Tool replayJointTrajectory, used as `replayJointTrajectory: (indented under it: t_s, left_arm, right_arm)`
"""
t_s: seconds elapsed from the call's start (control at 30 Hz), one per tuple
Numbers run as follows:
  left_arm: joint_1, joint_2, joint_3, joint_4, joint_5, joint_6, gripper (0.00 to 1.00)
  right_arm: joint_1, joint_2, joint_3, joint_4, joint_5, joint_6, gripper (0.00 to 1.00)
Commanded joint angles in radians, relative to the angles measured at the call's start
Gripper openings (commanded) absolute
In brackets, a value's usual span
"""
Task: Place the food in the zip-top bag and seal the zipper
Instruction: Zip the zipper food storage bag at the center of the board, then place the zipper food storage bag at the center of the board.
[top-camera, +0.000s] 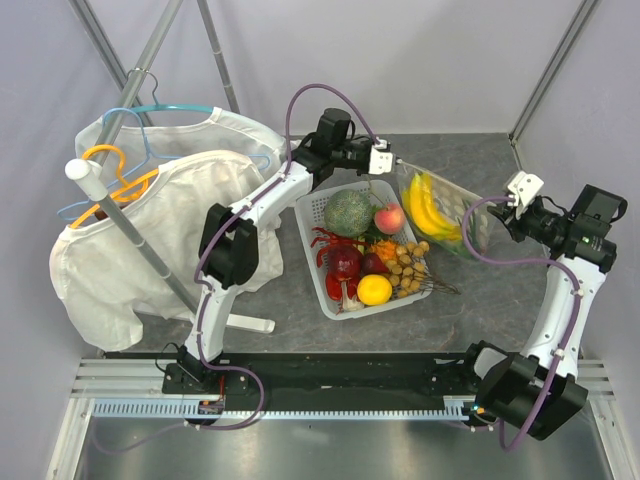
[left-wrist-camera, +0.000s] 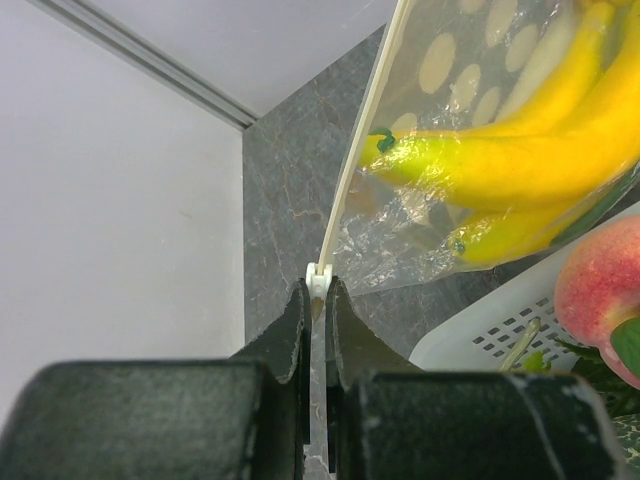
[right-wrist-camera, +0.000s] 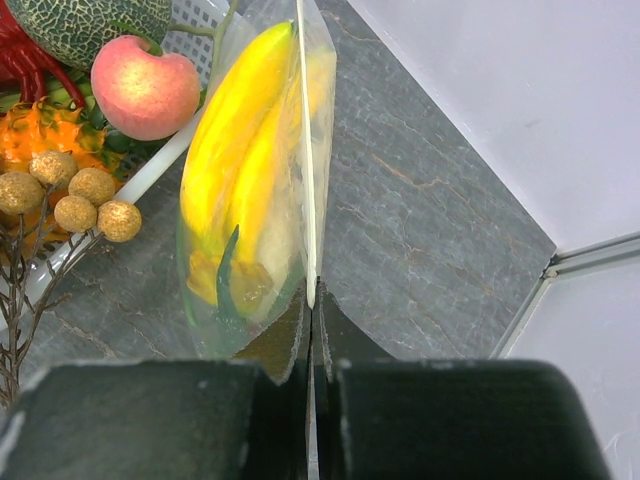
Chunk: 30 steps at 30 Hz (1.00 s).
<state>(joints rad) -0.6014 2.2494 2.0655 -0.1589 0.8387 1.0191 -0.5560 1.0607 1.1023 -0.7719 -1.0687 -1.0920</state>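
Observation:
The clear dotted zip-top bag (top-camera: 450, 212) hangs stretched between my two grippers, right of the white basket (top-camera: 312, 225). The yellow banana bunch (top-camera: 430, 207) is inside it, also seen in the left wrist view (left-wrist-camera: 520, 165) and the right wrist view (right-wrist-camera: 235, 170). My left gripper (left-wrist-camera: 318, 290) is shut on the zipper's small white piece (left-wrist-camera: 318, 277) at the bag's left end. The zipper (left-wrist-camera: 362, 140) runs away from it as a straight cream strip. My right gripper (right-wrist-camera: 312, 300) is shut on the zipper strip's other end (right-wrist-camera: 306, 160). Red chili peppers are clearly visible.
The basket holds a green melon (top-camera: 348, 211), a peach (top-camera: 389, 217), a lemon (top-camera: 374, 289), red fruit (top-camera: 343, 263) and brown berries on twigs (top-camera: 408, 268). A rack with hangers and white cloth (top-camera: 150, 220) stands at the left. Grey walls enclose the table.

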Motion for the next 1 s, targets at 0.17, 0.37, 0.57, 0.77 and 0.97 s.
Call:
replayJointTrajectory:
  t_s: [0.17, 0.37, 0.57, 0.77, 0.97]
  left_arm:
    - [0.032, 0.003, 0.048, 0.073, -0.047, -0.078, 0.36]
    - [0.031, -0.050, 0.039, 0.122, -0.038, -0.208, 0.74]
    - [0.029, -0.128, -0.013, 0.154, 0.003, -0.301, 0.75]
    - [0.029, -0.195, -0.051, 0.212, 0.013, -0.395, 0.78]
    - [0.029, -0.235, -0.082, 0.223, 0.034, -0.465, 0.91]
  right_arm:
    - [-0.033, 0.008, 0.073, 0.013, -0.053, 0.044, 0.00]
    - [-0.061, 0.074, 0.160, 0.042, -0.042, 0.254, 0.00]
    - [-0.067, 0.182, 0.253, 0.172, -0.001, 0.420, 0.00]
    - [-0.062, 0.290, 0.326, 0.330, 0.018, 0.380, 0.00]
    - [-0.025, 0.501, 0.539, 0.436, 0.013, 0.411, 0.00]
